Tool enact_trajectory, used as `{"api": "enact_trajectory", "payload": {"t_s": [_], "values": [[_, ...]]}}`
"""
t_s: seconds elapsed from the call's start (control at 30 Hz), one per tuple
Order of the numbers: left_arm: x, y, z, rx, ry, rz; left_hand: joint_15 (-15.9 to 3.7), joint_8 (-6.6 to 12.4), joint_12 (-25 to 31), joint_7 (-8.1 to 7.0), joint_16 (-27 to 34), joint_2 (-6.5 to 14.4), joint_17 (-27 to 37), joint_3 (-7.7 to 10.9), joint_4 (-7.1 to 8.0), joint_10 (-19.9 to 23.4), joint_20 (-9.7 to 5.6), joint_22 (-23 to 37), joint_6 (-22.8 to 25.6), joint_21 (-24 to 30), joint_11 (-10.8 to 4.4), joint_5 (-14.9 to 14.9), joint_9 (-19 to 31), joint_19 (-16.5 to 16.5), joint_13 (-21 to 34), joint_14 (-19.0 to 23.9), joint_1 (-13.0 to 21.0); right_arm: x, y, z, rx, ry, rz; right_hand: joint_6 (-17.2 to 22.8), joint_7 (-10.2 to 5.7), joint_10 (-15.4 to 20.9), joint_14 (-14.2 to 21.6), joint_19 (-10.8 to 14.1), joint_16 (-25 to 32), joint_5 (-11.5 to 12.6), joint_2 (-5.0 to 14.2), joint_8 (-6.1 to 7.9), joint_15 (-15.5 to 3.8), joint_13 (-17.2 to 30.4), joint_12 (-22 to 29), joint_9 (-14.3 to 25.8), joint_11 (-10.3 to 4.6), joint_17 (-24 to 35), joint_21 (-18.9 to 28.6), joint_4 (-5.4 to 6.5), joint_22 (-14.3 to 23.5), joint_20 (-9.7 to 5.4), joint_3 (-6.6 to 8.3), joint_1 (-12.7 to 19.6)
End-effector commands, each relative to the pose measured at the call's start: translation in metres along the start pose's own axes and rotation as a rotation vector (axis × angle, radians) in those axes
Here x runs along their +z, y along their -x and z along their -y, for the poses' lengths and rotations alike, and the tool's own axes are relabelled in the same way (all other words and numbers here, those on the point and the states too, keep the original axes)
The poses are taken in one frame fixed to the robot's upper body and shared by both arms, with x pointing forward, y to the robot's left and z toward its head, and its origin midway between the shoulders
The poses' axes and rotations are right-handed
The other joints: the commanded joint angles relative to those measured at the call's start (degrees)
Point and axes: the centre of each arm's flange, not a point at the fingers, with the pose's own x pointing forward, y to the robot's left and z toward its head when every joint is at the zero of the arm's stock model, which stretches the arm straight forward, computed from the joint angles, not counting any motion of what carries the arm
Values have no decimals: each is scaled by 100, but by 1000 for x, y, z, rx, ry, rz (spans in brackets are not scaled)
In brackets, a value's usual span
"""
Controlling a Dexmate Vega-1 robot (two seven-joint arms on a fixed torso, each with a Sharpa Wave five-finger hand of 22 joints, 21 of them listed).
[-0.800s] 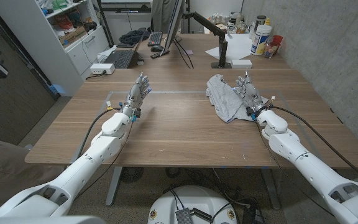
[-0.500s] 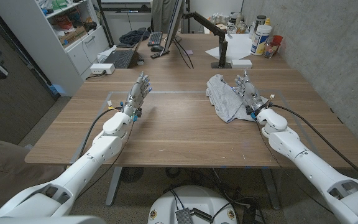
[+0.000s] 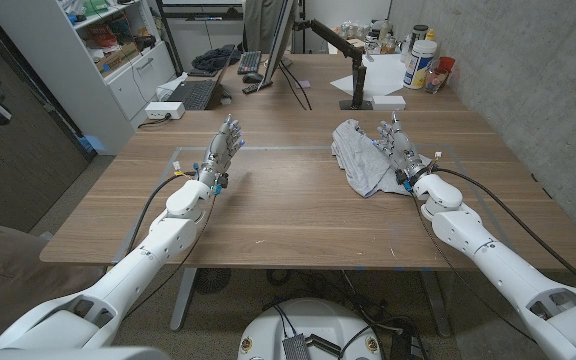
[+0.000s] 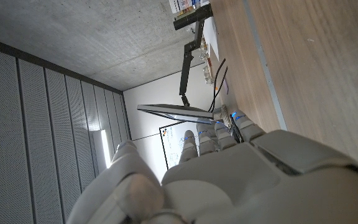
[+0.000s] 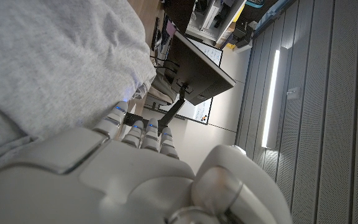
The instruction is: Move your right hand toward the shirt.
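Note:
A crumpled grey shirt [image 3: 359, 153] lies on the wooden table [image 3: 288, 210], right of the middle. My right hand [image 3: 398, 148] stands at the shirt's right edge, fingers straight and apart, holding nothing; whether it touches the cloth is hard to tell. In the right wrist view the grey shirt [image 5: 48, 68] spreads close beyond my right hand [image 5: 123, 174]. My left hand [image 3: 222, 150] stands over the table's left half, fingers extended, empty, far from the shirt. The left wrist view looks past my left hand [image 4: 229, 174] along bare wood.
At the table's far end stand a monitor arm [image 3: 346, 60], bottles and cans [image 3: 420, 58], a keyboard [image 3: 251, 63] and a laptop [image 3: 190, 96]. A white shelf unit [image 3: 98, 50] is at the far left. Cables run along both arms.
My right hand has stayed in place at the shirt's right side. The left arm has stayed still.

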Motion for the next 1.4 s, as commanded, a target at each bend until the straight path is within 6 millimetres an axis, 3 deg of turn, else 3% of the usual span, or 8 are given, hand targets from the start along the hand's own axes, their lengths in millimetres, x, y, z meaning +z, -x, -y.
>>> {"api": "enact_trajectory", "payload": {"t_s": [0.03, 1.4], "values": [[3, 0, 0, -7, -5, 6, -22, 19, 22, -51, 38, 1, 26, 39, 10, -53, 59, 13, 9, 29, 8, 10, 26, 1, 29, -60, 36, 5, 0, -2, -1, 21, 19, -16, 52, 16, -52, 21, 14, 32, 3, 18, 7, 8, 16, 18, 41, 10, 38, -15, 27, -4, -24, 66], [7, 0, -7, -15, -13, 17, -17, 15, 23, -39, 39, 2, 24, 37, 3, -37, 40, 12, 9, 26, 3, 13, 25, -10, 30, -68, 35, 26, -7, -6, -1, 220, 55, -60, 43, -158, -251, -143, -45, 21, 4, 15, 23, 5, -36, 16, 47, -8, -6, -207, 24, -78, 74, 386]]}}
